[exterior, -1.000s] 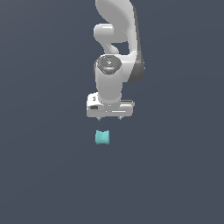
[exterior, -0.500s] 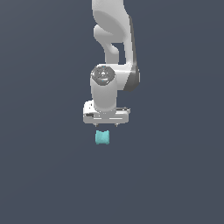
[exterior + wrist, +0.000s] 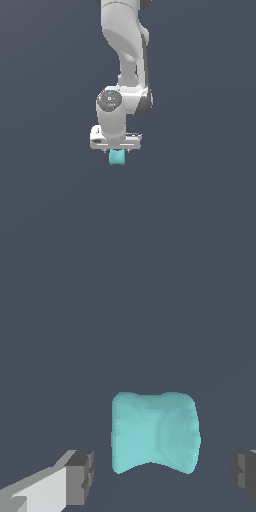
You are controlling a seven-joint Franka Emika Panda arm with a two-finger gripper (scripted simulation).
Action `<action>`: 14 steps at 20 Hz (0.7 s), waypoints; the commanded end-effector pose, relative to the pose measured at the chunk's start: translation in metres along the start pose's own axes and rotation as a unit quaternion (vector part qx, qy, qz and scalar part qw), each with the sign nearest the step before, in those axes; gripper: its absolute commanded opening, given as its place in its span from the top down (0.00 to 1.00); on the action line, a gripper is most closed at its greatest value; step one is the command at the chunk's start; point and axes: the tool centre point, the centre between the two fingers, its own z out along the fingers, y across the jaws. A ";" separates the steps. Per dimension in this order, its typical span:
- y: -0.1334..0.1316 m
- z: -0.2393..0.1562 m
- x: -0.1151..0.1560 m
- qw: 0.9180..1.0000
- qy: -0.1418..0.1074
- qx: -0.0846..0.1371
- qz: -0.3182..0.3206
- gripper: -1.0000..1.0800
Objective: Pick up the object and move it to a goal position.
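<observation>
Entry: I had the white Franka arm [image 3: 122, 55] hanging straight down over the plain dark grey floor [image 3: 50, 200], wrist housing above the flat white gripper [image 3: 116, 150]. In the exterior view the hand body hid the upper part of the target, and I could not make out the fingertips there.

The wrist view settled the gripper's state: the two dark grey finger pads [image 3: 80, 477] stood wide apart, one on either side of the frame, with clear floor showing between each pad and the block. Nothing was clamped.

The small teal, matte, lumpy block [image 3: 154, 438], pinched at the waist like a spool, lay on the floor directly beneath the hand, sitting between the two fingers and touching neither. It sat somewhat closer to one pad than the other, not quite centred. It was narrower than the opening.

My judgement: the closing line ran across the block, so the coming move called only for a little more descent and then a squeeze; the off-centre position could nudge the block sideways on closing.
</observation>
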 end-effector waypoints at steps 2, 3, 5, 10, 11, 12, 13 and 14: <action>0.002 0.003 0.002 1.000 0.002 0.000 0.001 0.04; 0.002 0.002 0.001 1.000 0.001 0.000 0.001 0.04; 0.002 0.004 0.001 1.000 0.001 0.000 0.001 0.04; 0.002 0.022 0.001 1.000 0.001 0.000 0.001 0.04; 0.002 0.028 0.001 1.000 0.001 0.000 0.001 0.04; 0.002 0.033 0.001 1.000 0.002 0.000 0.001 0.04; 0.002 0.039 0.001 1.000 0.002 0.000 0.001 0.04; 0.002 0.043 0.001 1.000 0.002 0.000 0.001 0.04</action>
